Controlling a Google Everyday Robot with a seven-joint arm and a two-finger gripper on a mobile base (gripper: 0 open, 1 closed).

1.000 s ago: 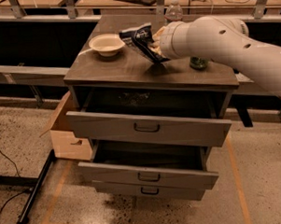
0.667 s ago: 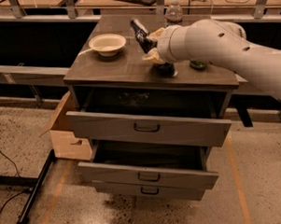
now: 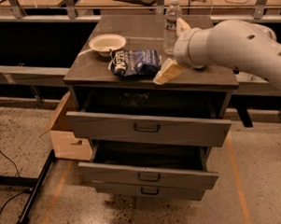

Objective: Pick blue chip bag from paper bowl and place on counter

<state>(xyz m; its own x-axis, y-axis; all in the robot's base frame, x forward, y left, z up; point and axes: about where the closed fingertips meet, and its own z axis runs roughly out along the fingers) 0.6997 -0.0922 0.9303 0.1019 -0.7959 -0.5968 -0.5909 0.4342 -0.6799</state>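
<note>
Bag (image 3: 135, 62) outside bowl (image 3: 107, 43); hand (image 3: 168, 51) beside it

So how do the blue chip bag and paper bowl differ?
The blue chip bag is dark and crinkled; the paper bowl is white and round. The bag lies flat near the front; the bowl sits behind, empty. Both rest on the counter; the open gripper is right of the bag.

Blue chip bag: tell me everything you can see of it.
The blue chip bag is crinkled, dark navy with white lettering, and looks like glossy foil. It lies flat on the counter near the front edge, its corner right by the paper bowl; contact is unclear. The gripper hangs open just beside it, not holding it.
</note>
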